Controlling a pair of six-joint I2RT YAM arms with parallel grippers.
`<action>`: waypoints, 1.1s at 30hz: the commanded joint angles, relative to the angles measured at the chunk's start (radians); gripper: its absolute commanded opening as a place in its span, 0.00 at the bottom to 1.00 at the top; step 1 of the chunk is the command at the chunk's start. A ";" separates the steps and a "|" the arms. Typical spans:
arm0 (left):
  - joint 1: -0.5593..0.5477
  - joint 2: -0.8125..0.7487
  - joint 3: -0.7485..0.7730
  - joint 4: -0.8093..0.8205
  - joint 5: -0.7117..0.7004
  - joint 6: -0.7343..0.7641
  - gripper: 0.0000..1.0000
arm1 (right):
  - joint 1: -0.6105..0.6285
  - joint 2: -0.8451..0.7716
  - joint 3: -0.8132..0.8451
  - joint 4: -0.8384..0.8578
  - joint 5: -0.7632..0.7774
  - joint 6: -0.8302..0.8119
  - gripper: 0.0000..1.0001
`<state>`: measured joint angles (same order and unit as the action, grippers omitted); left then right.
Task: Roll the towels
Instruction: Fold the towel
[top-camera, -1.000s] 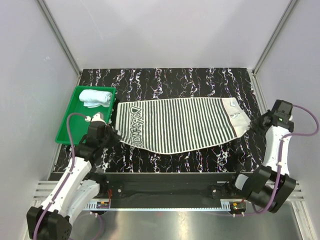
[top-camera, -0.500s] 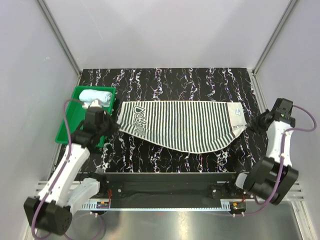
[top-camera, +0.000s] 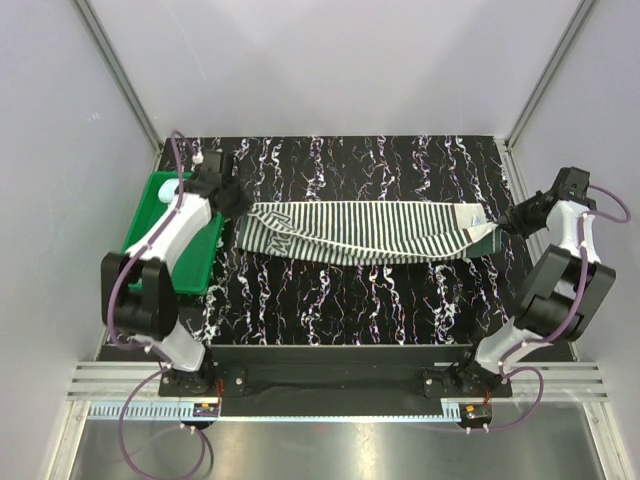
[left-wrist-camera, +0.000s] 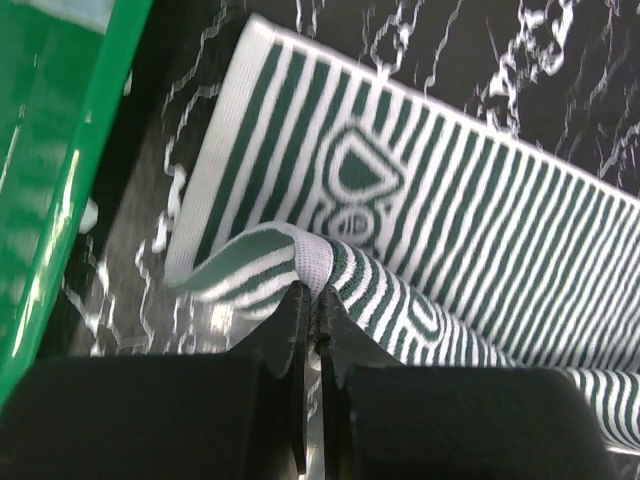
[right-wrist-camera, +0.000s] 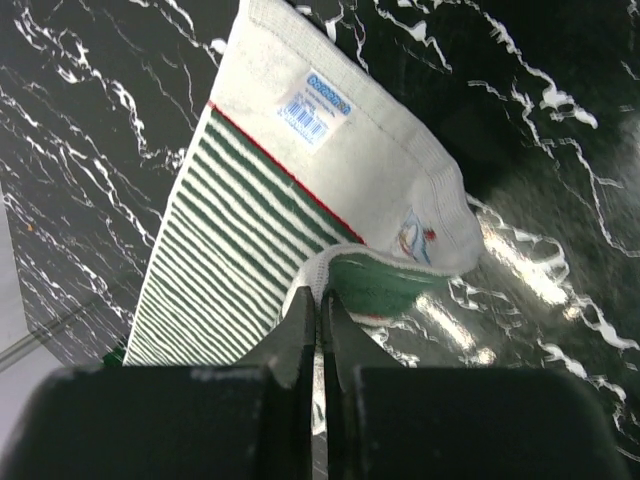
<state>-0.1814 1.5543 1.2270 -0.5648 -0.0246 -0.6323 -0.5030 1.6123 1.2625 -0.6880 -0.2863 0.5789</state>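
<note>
The striped towel (top-camera: 370, 232) lies across the middle of the table as a narrow band, folded over lengthwise. My left gripper (top-camera: 232, 200) is shut on its left edge, beside the patterned end (left-wrist-camera: 350, 185). In the left wrist view the pinched hem (left-wrist-camera: 312, 270) curls up between the jaws. My right gripper (top-camera: 505, 222) is shut on the right hem (right-wrist-camera: 335, 265), under the white end with its label (right-wrist-camera: 315, 105). The light blue towel (top-camera: 166, 188) lies in the green tray, mostly hidden behind my left arm.
The green tray (top-camera: 145, 235) stands at the left edge, right next to my left gripper, and shows in the left wrist view (left-wrist-camera: 50, 200). The black marbled table (top-camera: 370, 300) is walled by grey panels on three sides.
Both grippers moved toward the far side, carrying the towel's near edge with them. The wide spread towel has become a narrow folded band.
</note>
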 joint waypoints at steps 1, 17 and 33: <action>0.017 0.113 0.150 0.014 -0.006 0.042 0.00 | 0.004 0.078 0.070 0.050 -0.048 0.019 0.00; 0.089 0.363 0.367 -0.026 -0.020 0.039 0.00 | 0.046 0.328 0.337 0.012 -0.036 0.018 0.00; 0.112 0.515 0.477 -0.053 0.018 0.045 0.00 | 0.083 0.498 0.468 -0.002 -0.033 0.035 0.00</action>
<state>-0.0856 2.1090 1.7119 -0.6552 -0.0185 -0.6025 -0.4229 2.1166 1.6958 -0.6949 -0.3134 0.6083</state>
